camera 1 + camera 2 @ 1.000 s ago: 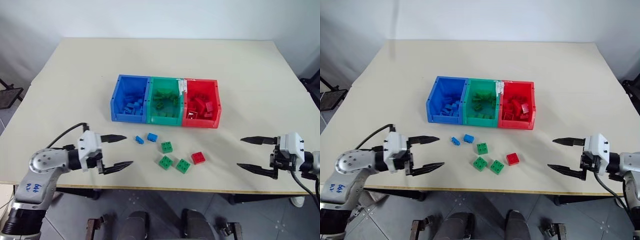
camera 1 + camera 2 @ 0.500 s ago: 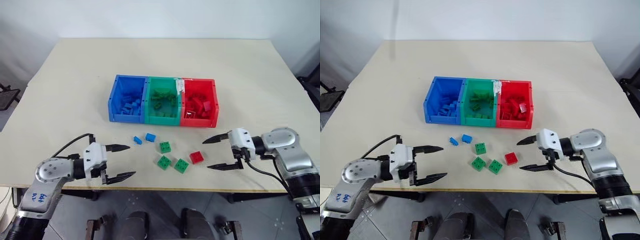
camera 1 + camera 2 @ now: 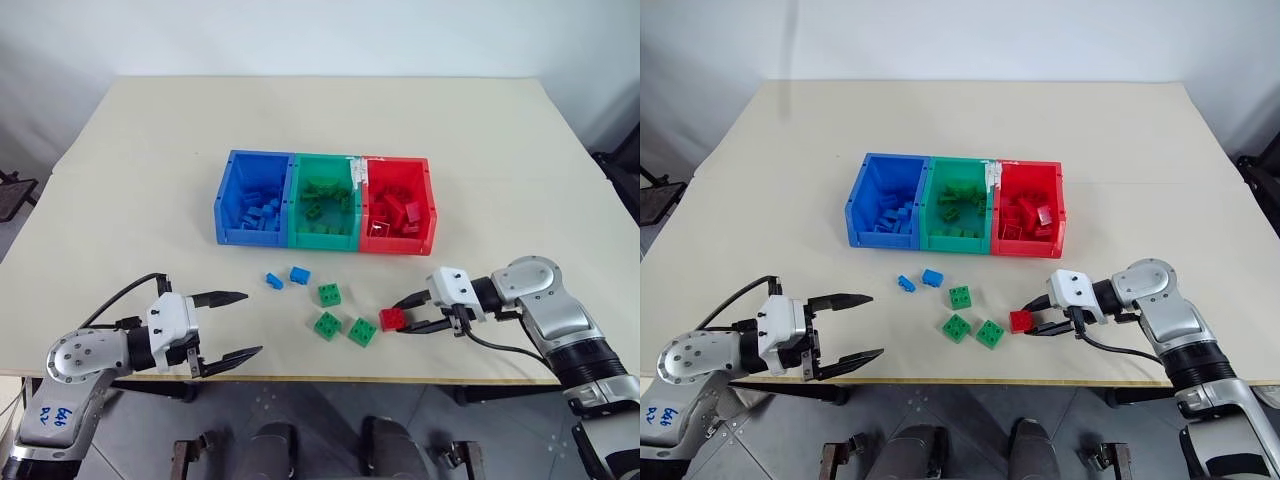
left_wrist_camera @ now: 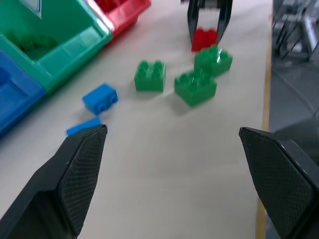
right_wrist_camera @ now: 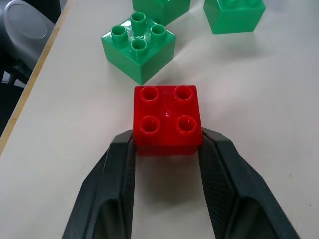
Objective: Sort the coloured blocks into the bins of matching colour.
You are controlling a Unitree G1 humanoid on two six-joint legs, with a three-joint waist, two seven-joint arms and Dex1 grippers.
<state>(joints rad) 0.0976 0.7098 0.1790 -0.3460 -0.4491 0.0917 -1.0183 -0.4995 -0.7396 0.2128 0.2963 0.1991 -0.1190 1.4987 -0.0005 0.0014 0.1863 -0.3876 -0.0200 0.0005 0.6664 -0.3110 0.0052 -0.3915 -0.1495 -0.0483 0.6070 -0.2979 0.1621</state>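
Note:
A red block (image 5: 167, 119) rests on the table near its front edge, and my right gripper (image 3: 402, 318) is shut on its two sides. To its left lie three green blocks (image 3: 331, 294) (image 3: 328, 324) (image 3: 363, 331), and two small blue blocks (image 3: 274, 281) (image 3: 300, 274) lie farther left. Behind them stand the joined bins: blue (image 3: 250, 236), green (image 3: 322, 240) and red (image 3: 400, 245), each holding bricks of its colour. My left gripper (image 3: 250, 323) hangs open at the front left, apart from the blocks, fingers pointing toward them.
The beige table (image 3: 150, 160) is bare around and behind the bins. Its front edge (image 3: 330, 378) runs close below the green blocks and both grippers.
My right gripper swung in from the right edge to the red block and shut on it. The left gripper drew back a little and stayed open.

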